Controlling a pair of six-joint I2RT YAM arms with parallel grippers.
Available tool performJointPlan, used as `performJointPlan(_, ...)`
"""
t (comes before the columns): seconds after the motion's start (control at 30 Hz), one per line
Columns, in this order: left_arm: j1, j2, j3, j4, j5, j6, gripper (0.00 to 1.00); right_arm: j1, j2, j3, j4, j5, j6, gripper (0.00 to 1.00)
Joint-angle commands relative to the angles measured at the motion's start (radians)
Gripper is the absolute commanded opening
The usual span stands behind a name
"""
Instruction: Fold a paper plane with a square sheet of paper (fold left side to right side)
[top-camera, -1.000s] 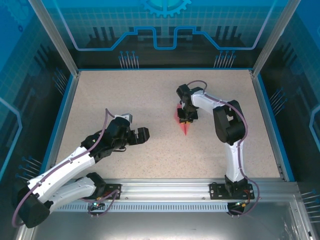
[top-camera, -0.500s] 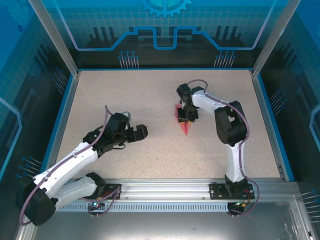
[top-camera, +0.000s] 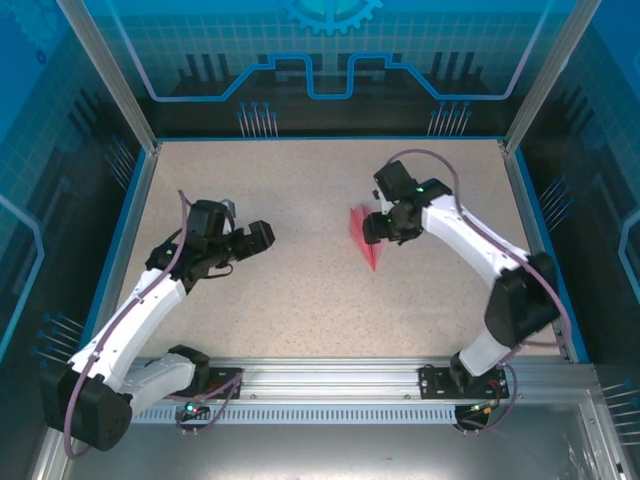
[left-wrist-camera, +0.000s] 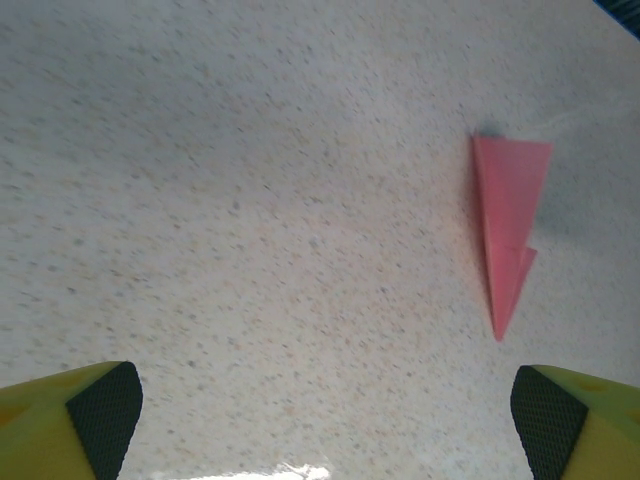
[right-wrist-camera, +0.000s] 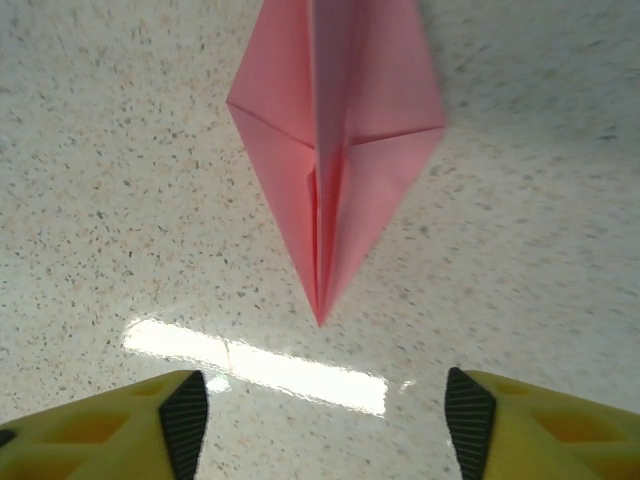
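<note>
Paper plane (top-camera: 367, 250) is down on the surface (top-camera: 300, 290), right of centre, its nose pointing back toward the arm bases. Nearest me, the left tool (top-camera: 262, 237) hangs wide open and empty, well apart from the paper, and its pads (left-wrist-camera: 105, 415) frame bare surface with the plane off to the far right. Further out, the right tool (top-camera: 372, 231) is rising well above the plane, tips parted and gripping nothing. From its wrist, the nose points down the gap between them. I'd call this the let-go: go on lifting straight up and keep the tips clear, so nothing drags the creases open. The wide end is hard to read. It's cut off in the right wrist view and partly covered from above, so I can't say whether the wings lie flat.
</note>
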Motion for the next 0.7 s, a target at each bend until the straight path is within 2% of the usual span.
performJointPlan(0.0,0.033,-0.03,0.013,-0.037,-0.137,0.082,0.99,-0.045,-0.143,-0.098,0.065,0.093,-0.077,0.78)
performJointPlan(0.1,0.036,-0.049,-0.032,0.037,-0.289,0.139,0.99,-0.113,-0.27,-0.224,0.186,0.123,-0.101,0.97)
performJointPlan(0.13,0.036,-0.056,-0.051,0.073,-0.328,0.158,0.99,-0.137,-0.303,-0.263,0.223,0.126,-0.104,0.99)
performJointPlan(0.33,0.037,-0.123,-0.222,0.34,-0.536,0.314,0.99,-0.306,-0.438,-0.515,0.48,0.141,-0.126,0.99)
performJointPlan(0.5,0.055,-0.108,-0.321,0.496,-0.543,0.457,0.99,-0.418,-0.451,-0.783,0.855,0.117,-0.15,0.99)
performJointPlan(0.6,0.063,-0.075,-0.399,0.63,-0.552,0.518,0.99,-0.453,-0.395,-0.875,1.05,0.08,-0.173,0.99)
performJointPlan(0.67,0.079,-0.046,-0.449,0.73,-0.534,0.524,0.99,-0.463,-0.348,-0.883,1.112,0.055,-0.199,0.99)
